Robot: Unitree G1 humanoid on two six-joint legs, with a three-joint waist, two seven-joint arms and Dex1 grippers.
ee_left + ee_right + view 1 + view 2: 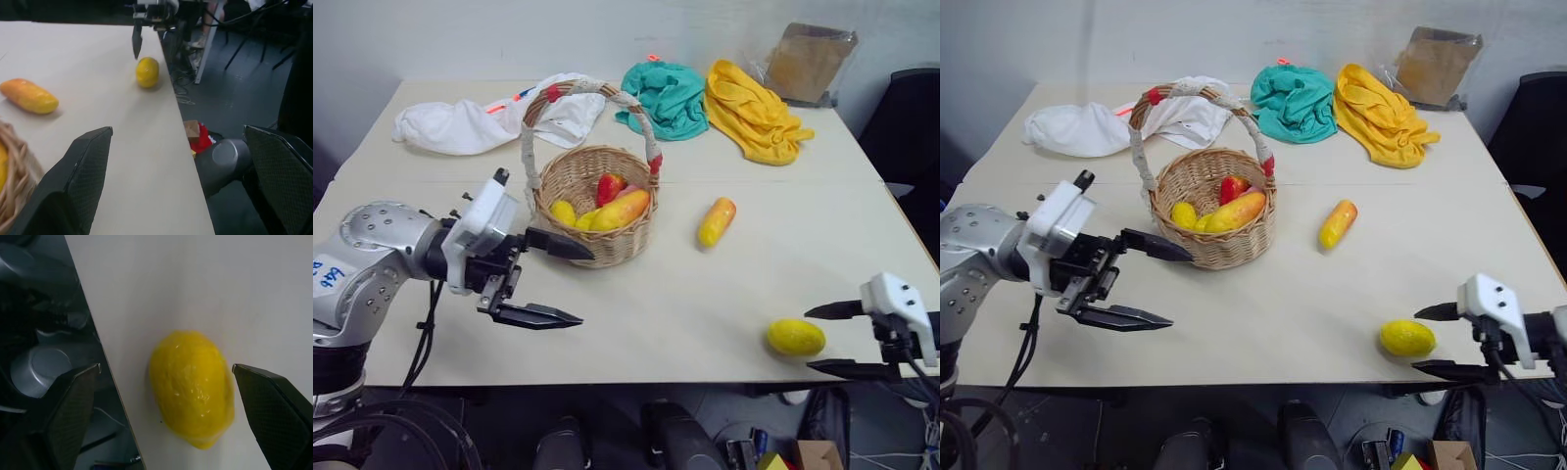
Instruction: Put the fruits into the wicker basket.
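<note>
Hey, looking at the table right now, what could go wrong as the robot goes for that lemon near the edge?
1. The lemon lies close to the table's front edge; a nudge from the open right gripper might roll it off.
2. The open left gripper hangs right beside the wicker basket; a swing could bump or tip it.
3. The mango lies loose on the table and may roll if touched.

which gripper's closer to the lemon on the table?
Right. The right gripper is open just beside the lemon near the table edge. The left gripper is open by the basket, far across the table.
</note>
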